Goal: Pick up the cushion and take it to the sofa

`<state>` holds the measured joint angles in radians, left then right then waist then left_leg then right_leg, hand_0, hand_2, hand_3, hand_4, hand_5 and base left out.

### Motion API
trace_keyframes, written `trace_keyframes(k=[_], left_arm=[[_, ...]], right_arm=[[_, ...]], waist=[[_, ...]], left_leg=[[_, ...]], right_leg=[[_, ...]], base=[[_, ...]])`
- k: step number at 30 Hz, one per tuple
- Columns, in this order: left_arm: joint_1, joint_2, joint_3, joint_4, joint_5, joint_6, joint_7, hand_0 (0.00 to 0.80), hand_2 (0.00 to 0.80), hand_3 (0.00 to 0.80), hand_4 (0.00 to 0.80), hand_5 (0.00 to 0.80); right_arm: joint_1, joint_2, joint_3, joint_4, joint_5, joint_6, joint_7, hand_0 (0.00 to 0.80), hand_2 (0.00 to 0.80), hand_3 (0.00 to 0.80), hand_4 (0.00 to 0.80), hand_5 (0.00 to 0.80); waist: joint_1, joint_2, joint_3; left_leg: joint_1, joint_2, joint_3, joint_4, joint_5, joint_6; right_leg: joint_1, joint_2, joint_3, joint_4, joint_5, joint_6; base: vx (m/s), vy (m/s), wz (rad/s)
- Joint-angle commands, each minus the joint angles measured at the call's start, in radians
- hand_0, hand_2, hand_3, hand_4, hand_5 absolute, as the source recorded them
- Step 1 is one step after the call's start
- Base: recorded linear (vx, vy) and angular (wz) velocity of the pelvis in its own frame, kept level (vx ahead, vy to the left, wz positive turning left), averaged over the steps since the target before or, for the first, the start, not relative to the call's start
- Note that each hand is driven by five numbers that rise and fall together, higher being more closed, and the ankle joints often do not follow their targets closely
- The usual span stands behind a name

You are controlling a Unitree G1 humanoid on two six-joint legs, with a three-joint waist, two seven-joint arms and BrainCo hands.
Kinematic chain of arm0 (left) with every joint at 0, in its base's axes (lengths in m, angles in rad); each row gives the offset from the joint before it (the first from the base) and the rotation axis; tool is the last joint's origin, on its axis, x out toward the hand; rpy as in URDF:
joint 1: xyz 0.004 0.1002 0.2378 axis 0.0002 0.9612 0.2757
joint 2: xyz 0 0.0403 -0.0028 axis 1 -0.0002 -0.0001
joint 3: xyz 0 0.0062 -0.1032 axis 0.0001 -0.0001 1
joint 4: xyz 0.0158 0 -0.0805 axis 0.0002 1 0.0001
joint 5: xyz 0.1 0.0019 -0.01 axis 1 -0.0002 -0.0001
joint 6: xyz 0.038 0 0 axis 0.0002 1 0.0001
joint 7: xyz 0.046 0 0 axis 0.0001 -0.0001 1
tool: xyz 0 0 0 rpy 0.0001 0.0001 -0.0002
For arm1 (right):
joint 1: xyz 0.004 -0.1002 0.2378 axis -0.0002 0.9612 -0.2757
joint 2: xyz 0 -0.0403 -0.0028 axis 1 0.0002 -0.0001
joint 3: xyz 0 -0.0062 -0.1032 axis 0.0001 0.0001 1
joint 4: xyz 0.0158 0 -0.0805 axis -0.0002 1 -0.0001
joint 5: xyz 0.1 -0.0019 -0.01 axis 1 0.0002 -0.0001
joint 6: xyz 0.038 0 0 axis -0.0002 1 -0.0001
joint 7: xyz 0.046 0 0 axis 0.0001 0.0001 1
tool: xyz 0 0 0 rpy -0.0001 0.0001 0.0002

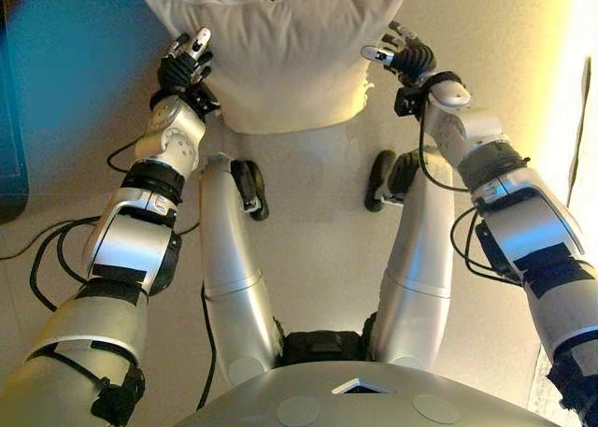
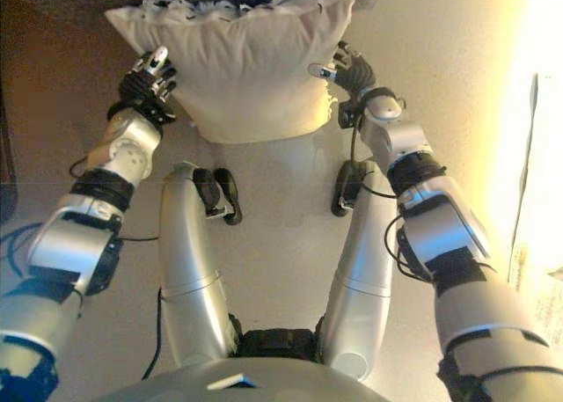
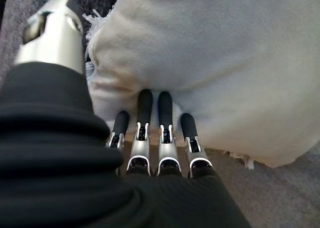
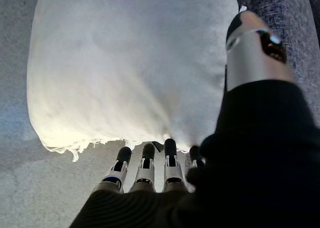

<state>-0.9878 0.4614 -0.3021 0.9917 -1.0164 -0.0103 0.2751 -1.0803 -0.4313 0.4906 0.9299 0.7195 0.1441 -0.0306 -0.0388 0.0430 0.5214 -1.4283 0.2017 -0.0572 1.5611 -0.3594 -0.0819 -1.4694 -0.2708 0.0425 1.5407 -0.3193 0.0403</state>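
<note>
1. the cream cushion (image 1: 280, 49) sits between my two arms, out in front of me and above the pale floor (image 1: 318, 240); a dark grey fabric surface (image 4: 280, 18) shows just behind it, which i take to be the sofa

2. my left robot hand (image 1: 182, 67) presses flat against the cushion's left side; in the left wrist view my fingers (image 3: 150, 113) are straight, their tips pushed into the fabric, thumb held apart, so this hand is open and not curled round anything

3. my right robot hand (image 1: 404, 55) does the same on the right side; its fingers (image 4: 145, 160) are straight, touching the fringed lower edge, thumb standing clear beside the cushion

4. so the cushion is squeezed between two open palms, not gripped by either

5. i judge the picking up is done, and the carry looks close to its end, with the cushion touching or just beside the grey fabric

6. what is left: set it fully on the seat and draw both hands away
</note>
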Motion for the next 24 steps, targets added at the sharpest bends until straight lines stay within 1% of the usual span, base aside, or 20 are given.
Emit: trace_keyframes(k=[1,6,9,11,13,15,17,19,22,24], left_arm=[[-0.113,0.018,-0.017,0.084,0.013,-0.008,0.020,0.000,0.000,0.000,0.000,0.000],[-0.116,0.025,-0.023,0.114,0.057,0.003,0.064,0.000,0.000,0.000,0.000,0.000],[-0.099,0.033,-0.008,0.130,0.081,0.025,0.128,0.000,0.000,0.000,0.000,0.000],[-0.094,0.033,-0.001,0.148,0.108,0.018,0.178,0.000,0.000,0.000,0.000,0.000],[-0.098,0.034,0.006,0.169,0.144,0.023,0.250,0.000,0.000,0.000,0.000,0.000],[-0.099,0.030,0.011,0.180,0.137,0.035,0.277,0.000,0.000,0.000,0.000,0.000],[-0.097,0.025,0.009,0.194,0.177,0.049,0.320,0.000,0.000,0.000,0.000,0.000],[-0.102,0.023,0.010,0.204,0.160,0.073,0.322,0.000,0.000,0.000,0.000,0.000],[-0.111,0.014,-0.007,0.209,0.198,0.093,0.272,0.000,0.000,0.000,0.000,0.000],[-0.118,0.011,-0.025,0.203,0.192,0.094,0.283,0.000,0.000,0.000,0.000,0.000]], right_arm=[[-0.117,0.064,0.023,0.085,0.024,-0.001,0.029,0.000,0.000,0.000,0.000,0.000],[-0.146,0.066,0.040,0.086,0.037,-0.005,0.042,0.000,0.000,0.000,0.000,0.000],[-0.152,0.062,0.046,0.070,0.036,-0.007,0.033,0.000,0.000,0.000,0.000,0.000],[-0.154,0.065,0.048,0.060,0.031,-0.006,0.015,0.000,0.000,0.000,0.000,0.000],[-0.157,0.071,0.049,0.065,0.027,-0.008,0.004,0.000,0.000,0.000,0.000,0.000],[-0.160,0.071,0.055,0.068,0.032,-0.009,-0.004,0.000,0.000,0.000,0.000,0.000],[-0.160,0.069,0.055,0.062,0.038,-0.008,-0.007,0.000,0.000,0.000,0.000,0.000],[-0.166,0.069,0.057,0.063,0.046,-0.007,-0.007,0.000,0.000,0.000,0.000,0.000],[-0.170,0.069,0.064,0.063,0.049,-0.004,-0.001,0.000,0.000,0.000,0.000,0.000],[-0.171,0.066,0.070,0.058,0.052,-0.001,0.001,0.000,0.000,0.000,0.000,0.000]], waist=[[-0.004,0.032,-0.001],[0.003,0.042,-0.001],[0.008,0.048,-0.001],[0.010,0.049,-0.001],[0.013,0.049,-0.001],[0.014,0.049,-0.001],[0.014,0.047,-0.001],[0.016,0.046,-0.001],[0.014,0.046,-0.001],[0.011,0.048,-0.001]], left_leg=[[-0.017,0.020,0.032,-0.079,0.072,0.022],[-0.022,0.017,0.043,-0.081,0.070,0.027],[-0.026,0.015,0.050,-0.079,0.067,0.033],[-0.028,0.013,0.051,-0.079,0.064,0.033],[-0.028,0.012,0.053,-0.078,0.062,0.034],[-0.026,0.011,0.054,-0.076,0.059,0.037],[-0.030,0.010,0.054,-0.072,0.058,0.039],[-0.032,0.010,0.054,-0.068,0.055,0.039],[-0.034,0.013,0.057,-0.066,0.054,0.041],[-0.038,0.016,0.060,-0.061,0.052,0.042]], right_leg=[[0.051,-0.049,0.077,-0.105,0.095,0.021],[0.047,-0.056,0.080,-0.122,0.107,0.019],[0.041,-0.062,0.082,-0.127,0.110,0.017],[0.039,-0.065,0.084,-0.132,0.113,0.018],[0.041,-0.068,0.083,-0.135,0.114,0.018],[0.042,-0.069,0.083,-0.136,0.114,0.018],[0.041,-0.072,0.083,-0.140,0.119,0.019],[0.041,-0.075,0.083,-0.143,0.121,0.021],[0.038,-0.078,0.086,-0.148,0.130,0.024],[0.036,-0.078,0.090,-0.152,0.137,0.025]], base=[[0.013,0.055,-0.01],[0.004,0.039,0.01],[0.006,0.035,0.02],[0.000,0.000,0.00],[0.000,0.000,0.00],[0.006,0.007,0.02],[0.004,0.006,0.05],[0.001,0.002,0.02],[0.000,0.000,0.00],[0.004,0.036,-0.03]])
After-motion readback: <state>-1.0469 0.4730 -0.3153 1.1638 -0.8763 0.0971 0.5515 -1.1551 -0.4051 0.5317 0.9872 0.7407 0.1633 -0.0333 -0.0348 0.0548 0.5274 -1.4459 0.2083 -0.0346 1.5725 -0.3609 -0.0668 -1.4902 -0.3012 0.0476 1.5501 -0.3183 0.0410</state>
